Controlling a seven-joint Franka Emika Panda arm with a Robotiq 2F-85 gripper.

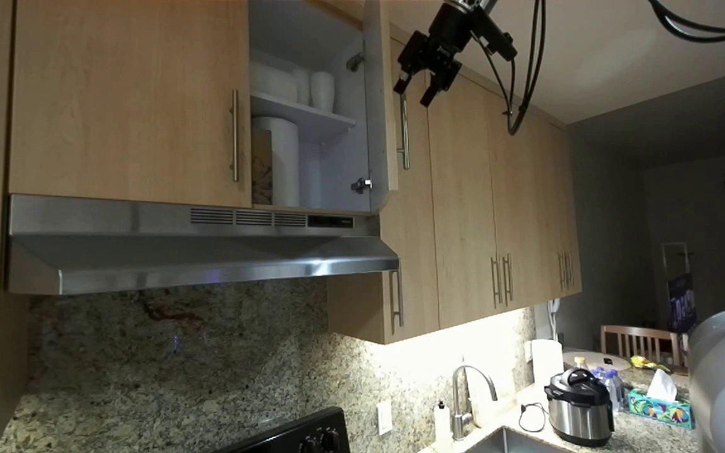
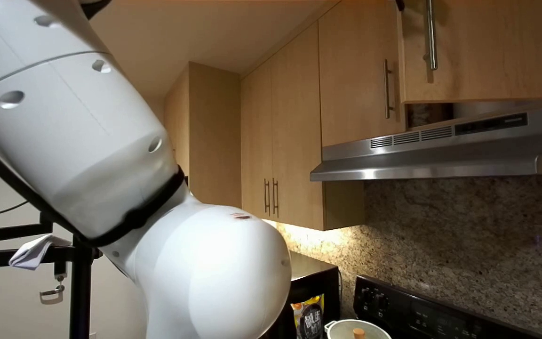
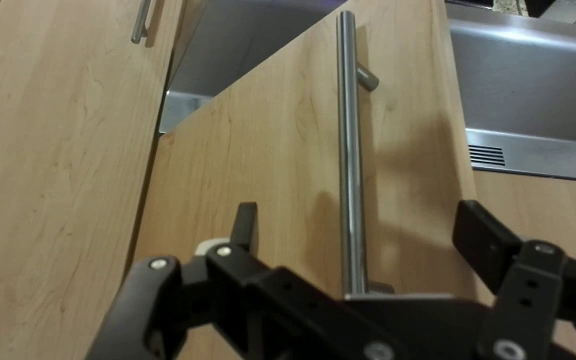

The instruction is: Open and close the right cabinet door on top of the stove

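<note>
The right cabinet door [image 1: 379, 107] stands swung open, its whitish inner face and bottom edge showing in an exterior view. Its wood front [image 2: 497, 52] juts out over the hood in an exterior view. A slim steel bar handle [image 3: 350, 150] runs down that front, near the free edge. My gripper [image 3: 358, 205] is open, one finger [image 3: 244, 225] on each side of the bar in the wrist view, touching neither. How deep the bar sits between them I cannot tell. In an exterior view the gripper [image 1: 413, 93] is by the handle's upper end. The stove [image 2: 421, 308] shows its black back panel.
Below the cabinet runs a steel range hood [image 1: 211, 251]. Its twin door [image 1: 129, 100] is closed at the left. Longer doors [image 1: 463, 189] adjoin the open door's hinge side. Inside are a shelf [image 1: 306, 116] and white containers. The white arm [image 2: 214, 263] fills much of an exterior view.
</note>
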